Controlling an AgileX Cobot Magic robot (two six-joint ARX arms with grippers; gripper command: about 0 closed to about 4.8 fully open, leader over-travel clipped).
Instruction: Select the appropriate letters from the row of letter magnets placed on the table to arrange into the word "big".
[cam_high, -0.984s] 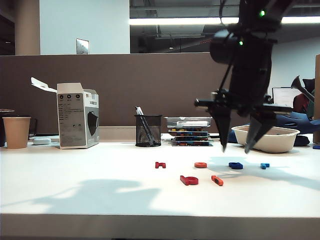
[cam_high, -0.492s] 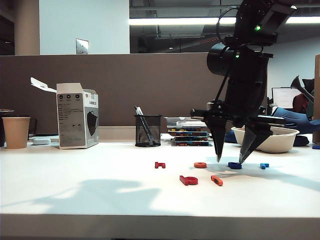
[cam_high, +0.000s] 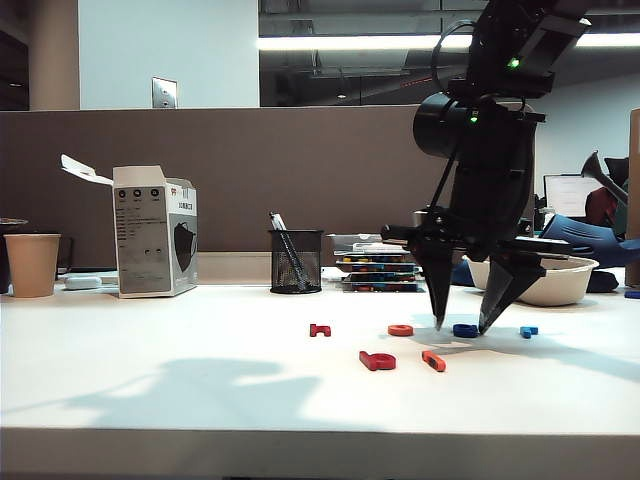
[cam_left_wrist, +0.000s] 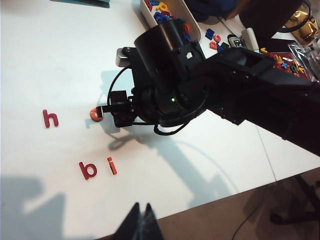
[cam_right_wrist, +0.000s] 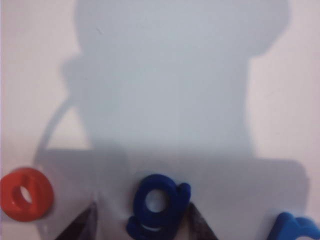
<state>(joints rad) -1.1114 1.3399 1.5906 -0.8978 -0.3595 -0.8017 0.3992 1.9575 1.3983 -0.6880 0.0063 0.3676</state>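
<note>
On the white table (cam_high: 200, 380) the row holds a dark red letter h (cam_high: 320, 329), an orange ring (cam_high: 401, 330), a dark blue g (cam_high: 466, 330) and a light blue piece (cam_high: 529, 331). In front of the row lie a dark red b (cam_high: 378, 360) and an orange-red i (cam_high: 434, 360), side by side. My right gripper (cam_high: 460, 325) is open, tips down at the table on either side of the g (cam_right_wrist: 157, 205), with its fingers (cam_right_wrist: 82, 225) straddling it. My left gripper (cam_left_wrist: 141, 212) is shut and empty, hovering near the table's front edge, away from b (cam_left_wrist: 88, 170) and i (cam_left_wrist: 112, 165).
A mesh pen cup (cam_high: 297, 260), an open white box (cam_high: 155, 232) and a paper cup (cam_high: 32, 264) stand along the back. A stack of letter trays (cam_high: 378, 265) and a white bowl (cam_high: 545, 278) sit behind the right arm.
My right gripper has come down and slightly left, from above the table to the surface, so its tips now flank the dark blue g. The g has shifted slightly left; the other letters have not moved.
</note>
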